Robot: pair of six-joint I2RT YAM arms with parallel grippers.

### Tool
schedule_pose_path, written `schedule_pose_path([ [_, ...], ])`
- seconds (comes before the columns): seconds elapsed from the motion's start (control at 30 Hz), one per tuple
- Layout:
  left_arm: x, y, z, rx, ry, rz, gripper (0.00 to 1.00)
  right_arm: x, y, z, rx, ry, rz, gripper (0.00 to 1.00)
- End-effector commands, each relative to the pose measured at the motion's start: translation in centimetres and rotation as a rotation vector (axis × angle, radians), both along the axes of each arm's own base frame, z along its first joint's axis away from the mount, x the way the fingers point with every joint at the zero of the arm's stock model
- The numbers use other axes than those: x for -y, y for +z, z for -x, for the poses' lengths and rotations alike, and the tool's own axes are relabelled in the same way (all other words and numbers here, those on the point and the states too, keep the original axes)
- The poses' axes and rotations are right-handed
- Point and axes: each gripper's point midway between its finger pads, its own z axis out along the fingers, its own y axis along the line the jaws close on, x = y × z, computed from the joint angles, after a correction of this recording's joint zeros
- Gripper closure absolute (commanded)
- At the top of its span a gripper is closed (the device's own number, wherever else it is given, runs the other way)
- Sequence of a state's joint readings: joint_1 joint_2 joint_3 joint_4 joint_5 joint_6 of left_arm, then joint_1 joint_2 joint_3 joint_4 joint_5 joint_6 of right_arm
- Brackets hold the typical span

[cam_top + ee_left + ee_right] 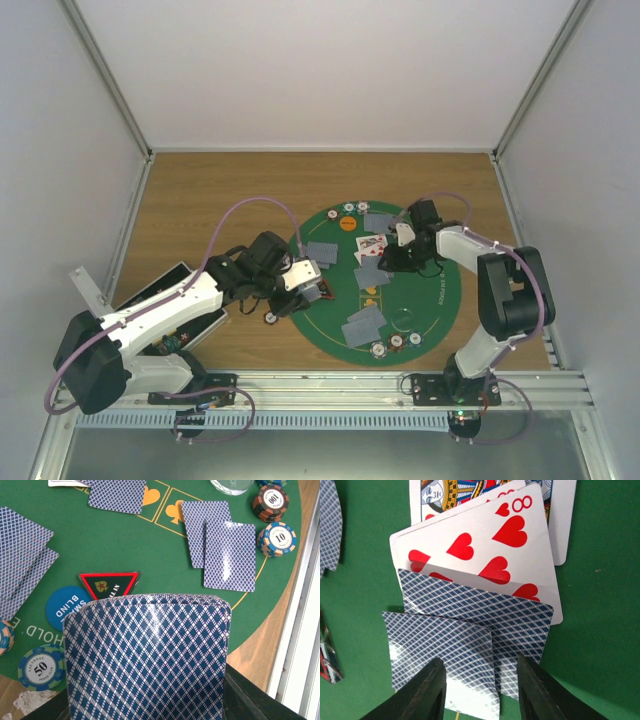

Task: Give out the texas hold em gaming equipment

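My left gripper (306, 281) is shut on a deck of blue-backed playing cards (147, 655) at the left rim of the green mat (440, 290). Just beyond the deck lie a red-black triangle marker (109, 584), a blue disc (65, 607) and a 50 chip (41, 667). My right gripper (480, 692) stands open low over two overlapping face-down cards (445, 650), which tilt up off the mat between its fingers (422, 695). Above them lies a face-up eight of hearts (485, 545) on other face-up cards.
Face-down card pairs (222, 545) sit around the mat. Chip stacks (277, 539) stand at its rim, with a clear disc (400, 318) and an orange disc (347, 222). A black case (165, 320) lies at the left under my left arm. One chip (271, 318) sits on the wood.
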State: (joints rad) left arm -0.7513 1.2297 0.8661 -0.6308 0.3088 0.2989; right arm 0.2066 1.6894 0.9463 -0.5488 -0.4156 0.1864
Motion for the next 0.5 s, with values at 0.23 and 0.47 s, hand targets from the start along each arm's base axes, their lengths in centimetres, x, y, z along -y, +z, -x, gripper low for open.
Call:
schedule_pose_path([
  [0.23, 4.0, 5.4, -2.8, 0.042, 0.085, 0.189, 0.47, 0.6, 5.8, -0.7, 0.141, -0.005, -0.023, 0.35],
  [0.47, 0.6, 4.3, -4.0, 0.01, 0.4, 0.134, 0.48, 0.6, 8.5, -1.0, 0.192, -0.04, -0.058, 0.2],
])
